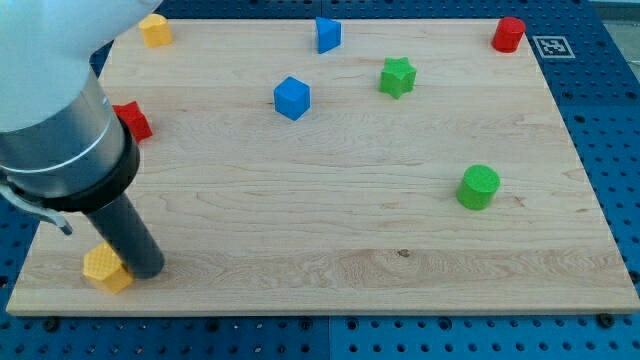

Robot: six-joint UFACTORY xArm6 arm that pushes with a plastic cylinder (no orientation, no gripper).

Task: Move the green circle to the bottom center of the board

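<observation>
The green circle (478,187) is a short green cylinder on the wooden board (330,200), at the view's right, a little below mid-height. My tip (147,270) rests at the board's bottom left, touching or almost touching a yellow block (106,269). The tip is far to the left of the green circle.
A green star (397,76) and a blue cube (292,97) lie in the upper middle. A blue block (327,34) sits at the top centre, a red cylinder (508,34) at top right, a yellow block (155,30) at top left. A red block (132,120) lies partly behind the arm.
</observation>
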